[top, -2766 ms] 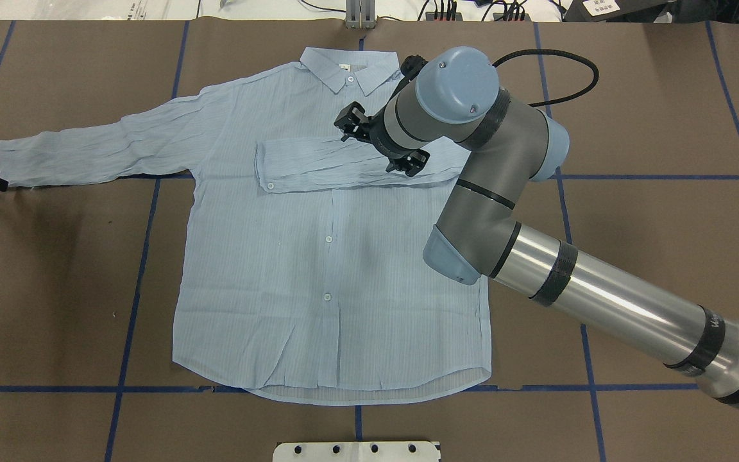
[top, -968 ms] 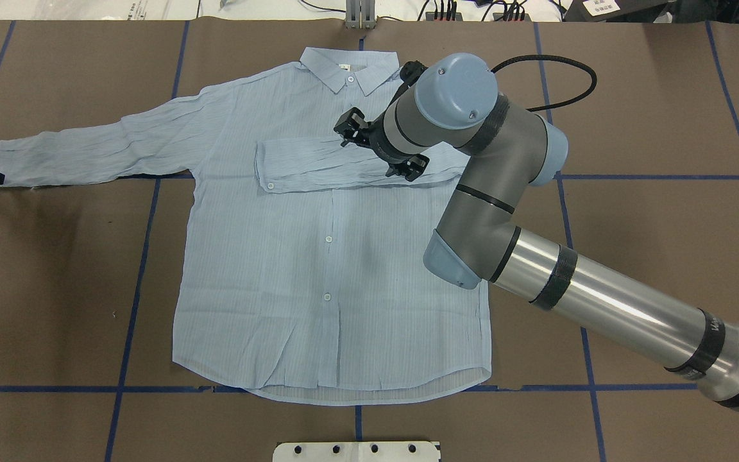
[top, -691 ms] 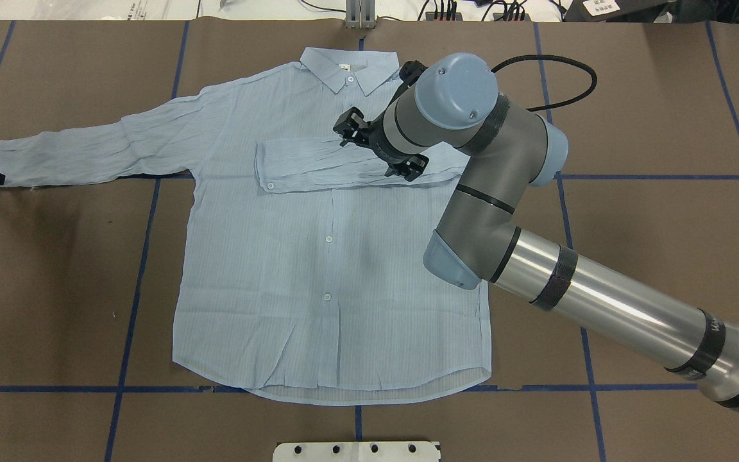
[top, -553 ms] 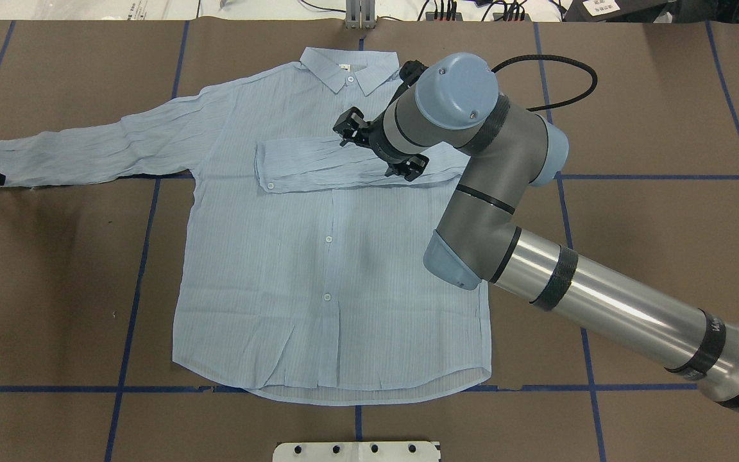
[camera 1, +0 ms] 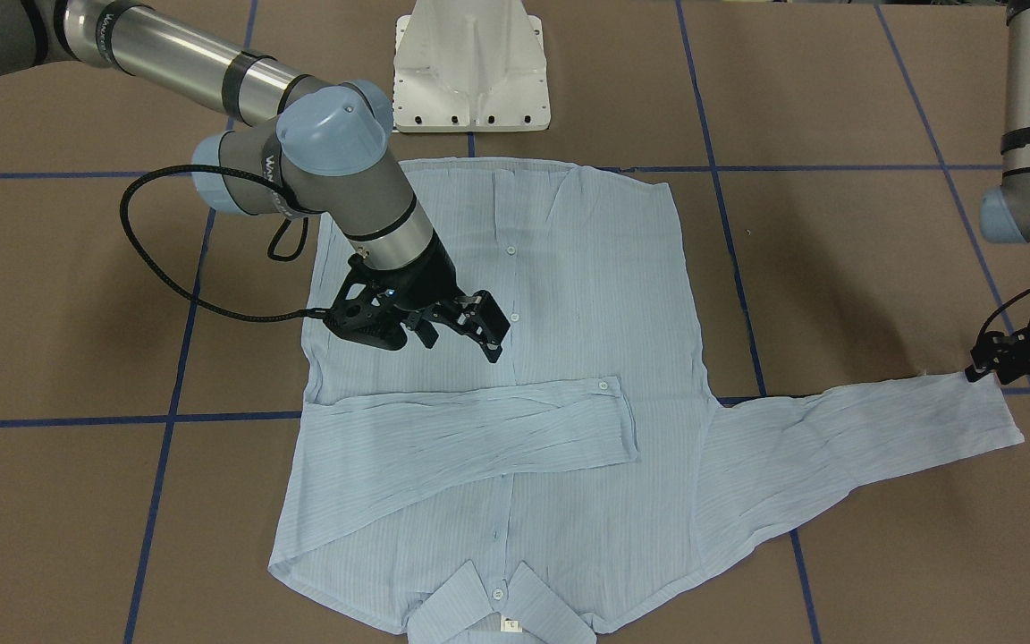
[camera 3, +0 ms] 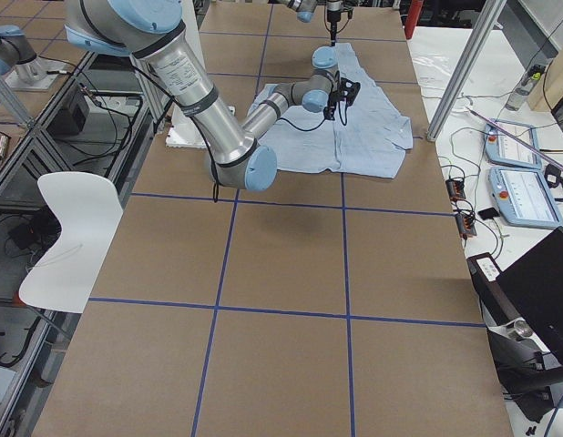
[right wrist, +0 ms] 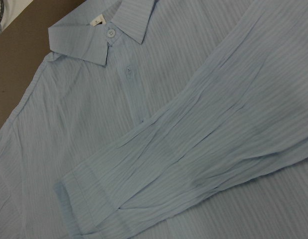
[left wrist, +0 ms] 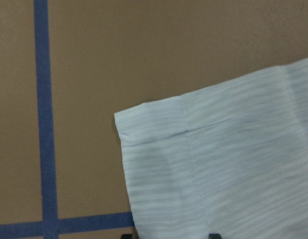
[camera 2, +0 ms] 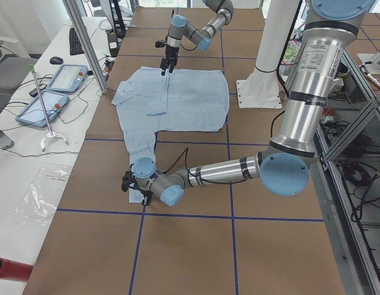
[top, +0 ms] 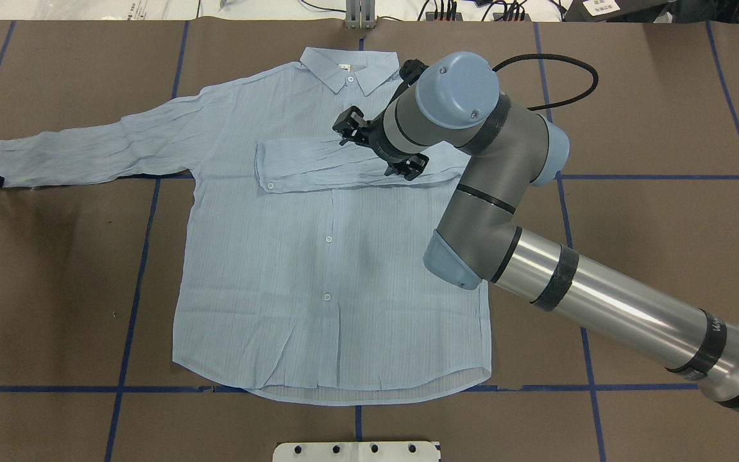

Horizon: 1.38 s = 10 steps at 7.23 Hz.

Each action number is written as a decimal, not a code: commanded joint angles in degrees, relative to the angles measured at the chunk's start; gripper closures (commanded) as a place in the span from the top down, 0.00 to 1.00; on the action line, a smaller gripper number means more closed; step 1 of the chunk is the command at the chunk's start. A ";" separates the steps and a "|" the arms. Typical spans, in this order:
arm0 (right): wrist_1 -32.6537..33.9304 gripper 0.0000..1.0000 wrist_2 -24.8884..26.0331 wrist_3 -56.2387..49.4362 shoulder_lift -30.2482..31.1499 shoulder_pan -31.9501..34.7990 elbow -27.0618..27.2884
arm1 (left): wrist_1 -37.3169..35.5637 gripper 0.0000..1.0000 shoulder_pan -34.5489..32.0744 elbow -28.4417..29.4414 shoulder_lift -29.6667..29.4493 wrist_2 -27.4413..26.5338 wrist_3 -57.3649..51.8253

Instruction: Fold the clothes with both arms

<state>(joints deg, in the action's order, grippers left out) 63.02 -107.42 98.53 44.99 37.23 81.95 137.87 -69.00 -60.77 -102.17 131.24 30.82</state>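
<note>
The pale-blue striped shirt (top: 324,269) lies flat and front-up on the brown table, collar (top: 347,69) at the far side. One sleeve (top: 344,168) is folded across the chest. The other sleeve (top: 106,144) stretches out to the left. My right gripper (camera 1: 460,335) hovers open and empty just above the chest by the folded sleeve; it also shows in the overhead view (top: 376,147). My left gripper (camera 1: 1007,358) is at the cuff (left wrist: 204,169) of the outstretched sleeve. Its fingertips (left wrist: 214,235) stand apart, one just off the edge of the flat cuff and the other over the cloth.
The white pedestal base (camera 1: 470,63) stands at the shirt's hem side. Blue tape lines (top: 132,289) cross the brown table cover. A side bench with tablets (camera 2: 55,86) runs along the far edge. A white chair (camera 3: 72,228) stands behind the robot.
The left gripper has crept a little outward along the cuff end. The right gripper shifted slightly early on and has held still since. The shirt lies as before.
</note>
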 commanded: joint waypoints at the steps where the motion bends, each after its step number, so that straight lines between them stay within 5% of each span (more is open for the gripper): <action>1: 0.00 1.00 -0.07 0.00 0.36 -0.05 0.32 | -0.06 0.00 0.01 0.04 0.04 -0.02 0.12; 4: -0.09 1.00 -0.07 0.00 0.28 -0.05 0.41 | -0.23 0.00 0.01 -1.44 -0.66 1.72 3.52; 5: 0.00 1.00 -0.34 -0.17 0.45 0.04 1.71 | -0.93 0.00 0.01 -2.24 -2.32 6.70 5.98; 8: 0.00 1.00 -1.13 -2.79 4.05 1.79 5.15 | -12.42 0.00 0.01 -16.87 -6.37 8.15 16.59; 10: 0.44 1.00 -3.74 -8.84 8.95 6.16 9.43 | -13.07 0.00 8.30 -21.74 -13.65 7.63 36.24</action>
<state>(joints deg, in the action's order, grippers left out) 63.16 -109.37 93.48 50.88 40.60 88.78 125.48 -65.88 -79.21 -112.11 139.15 56.24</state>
